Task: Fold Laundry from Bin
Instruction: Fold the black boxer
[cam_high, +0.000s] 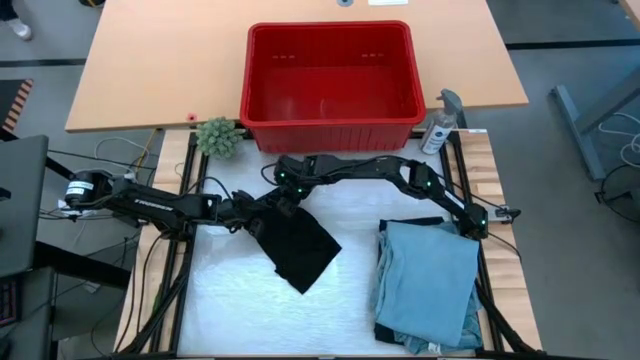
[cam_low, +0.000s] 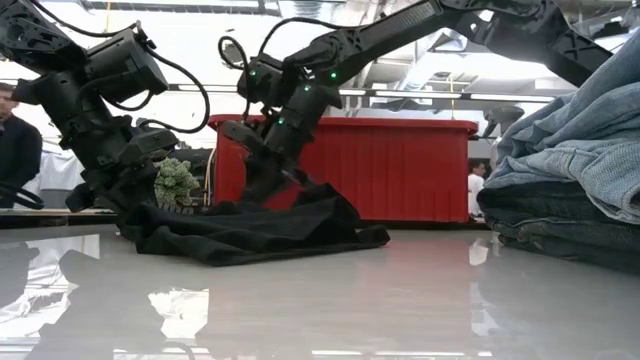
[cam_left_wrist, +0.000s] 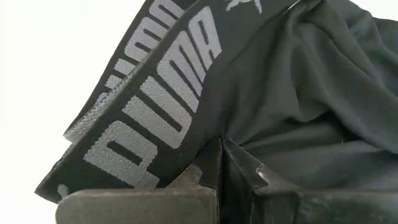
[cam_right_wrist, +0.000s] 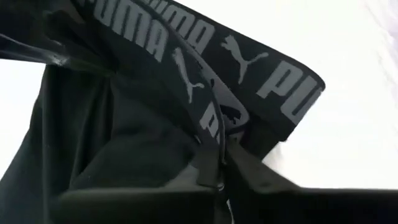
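Here, item by item, from where I stand beside the worktop.

Black garment: a small dark piece with a grey-lettered waistband, lying crumpled on the white surface left of centre. One corner points toward the front edge; the waistband end sits under the two grippers.

Left gripper: low at the garment's left upper edge, fingers pressed together on a fold of the black cloth just beside the waistband, as its wrist view shows.

Right gripper: reaching across from the right side, down on the same waistband end, its fingers drawn narrow and pinching the band. The two grippers are near each other, almost touching.

Bin: bright red tub at the back, straddling the wooden table edge, well apart from the garment. I see nothing inside it from above.

Folded stack: light blue denim-like pieces over a darker layer, at the right, close to the front and right frame edges.

Small green plant: left of the bin. Spray bottle: right of it.

Open room: bare white surface in front of the garment and between it and the stack.
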